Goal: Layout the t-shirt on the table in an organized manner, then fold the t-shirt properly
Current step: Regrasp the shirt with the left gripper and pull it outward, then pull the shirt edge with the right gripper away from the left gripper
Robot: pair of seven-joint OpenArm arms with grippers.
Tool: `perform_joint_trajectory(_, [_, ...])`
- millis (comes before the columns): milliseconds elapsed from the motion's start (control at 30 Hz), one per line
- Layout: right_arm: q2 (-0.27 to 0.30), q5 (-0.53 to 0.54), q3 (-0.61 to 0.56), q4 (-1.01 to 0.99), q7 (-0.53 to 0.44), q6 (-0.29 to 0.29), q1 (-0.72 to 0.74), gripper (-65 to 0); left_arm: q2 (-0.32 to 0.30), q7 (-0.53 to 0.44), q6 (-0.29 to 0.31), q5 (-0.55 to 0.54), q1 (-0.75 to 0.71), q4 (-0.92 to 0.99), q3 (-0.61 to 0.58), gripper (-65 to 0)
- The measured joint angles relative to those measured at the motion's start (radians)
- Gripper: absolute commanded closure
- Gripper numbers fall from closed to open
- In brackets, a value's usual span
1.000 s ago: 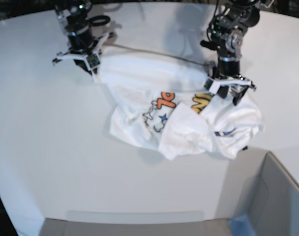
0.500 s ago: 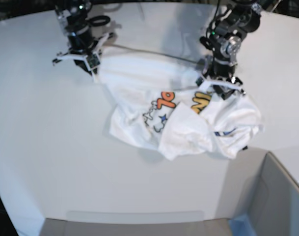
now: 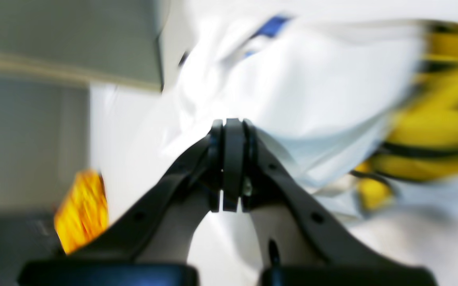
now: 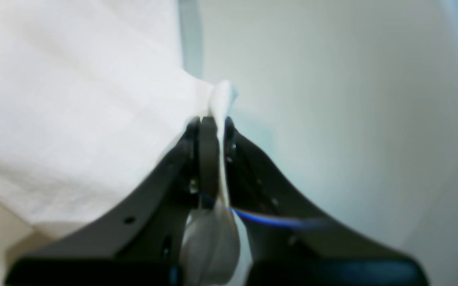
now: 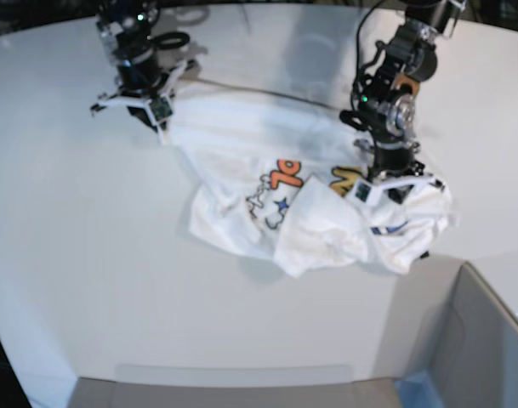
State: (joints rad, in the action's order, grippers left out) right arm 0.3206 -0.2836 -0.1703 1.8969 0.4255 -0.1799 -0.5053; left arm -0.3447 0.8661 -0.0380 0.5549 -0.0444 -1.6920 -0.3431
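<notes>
The white t-shirt (image 5: 327, 229) lies bunched up on the table (image 5: 88, 238), with orange, blue and yellow print (image 5: 286, 177) showing on its crumpled front. My left gripper (image 5: 393, 189) is held above the shirt's right side. In the left wrist view my left gripper (image 3: 229, 127) is shut, and a fold of the t-shirt (image 3: 312, 79) meets its tips beside the yellow print (image 3: 431, 131). At the far left my right gripper (image 5: 156, 119) holds a stretched corner. In the right wrist view the right gripper (image 4: 211, 121) is shut on the t-shirt (image 4: 74, 99), and cloth runs between its fingers.
A grey box (image 5: 480, 340) with a blue edge stands at the front right, close to the shirt. The same grey box (image 3: 66, 39) shows in the left wrist view, and an orange-yellow tag (image 3: 82, 206) is seen to the left of the fingers. Bare table (image 4: 332, 99) spreads to the left of the right gripper.
My left gripper went from open to shut and came forward above the shirt's right side. The right gripper kept its hold and place.
</notes>
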Motion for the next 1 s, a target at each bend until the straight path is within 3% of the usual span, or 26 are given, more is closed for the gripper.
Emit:
perform_joint_trajectory(200, [0.000,0.001,0.000,-0.019,0.001,0.000,0.012,0.0,0.108,-0.005,0.010,-0.024,-0.036,-0.025,0.201,0.0])
perform_joint_trajectory(300, [0.000,0.004,0.000,-0.019,0.000,0.001,0.012,0.0,0.238,0.003,-0.137,-0.085,-0.022,-0.064,0.499,0.0])
perform_joint_trajectory(400, [0.002,0.009,0.000,-0.019,-0.006,0.010,0.012,0.0,0.335,0.001,-0.232,-0.324,0.001,-0.100,0.833,0.0])
perform_joint_trajectory(467, [0.000,0.004,-0.001,-0.019,0.001,0.003,0.012,0.0,0.365,0.021,-0.220,-0.517,-0.004,-0.098,1.000,0.0])
perform_joint_trajectory(633, [0.001,0.000,-0.001,-0.019,-0.003,0.000,0.026,0.0,0.368,0.025,-0.190,-0.758,-0.127,-0.104,1.036,0.0])
perform_joint_trajectory(767, [0.002,0.001,-0.001,-0.020,0.002,0.003,0.036,0.0,0.394,0.082,-0.193,-0.819,-0.151,-0.156,1.035,0.0])
perform_joint_trajectory(1000, [0.000,0.001,-0.001,-0.020,0.002,0.003,0.037,0.0,0.392,0.130,-0.185,-0.826,-0.168,-0.304,1.034,-13.2])
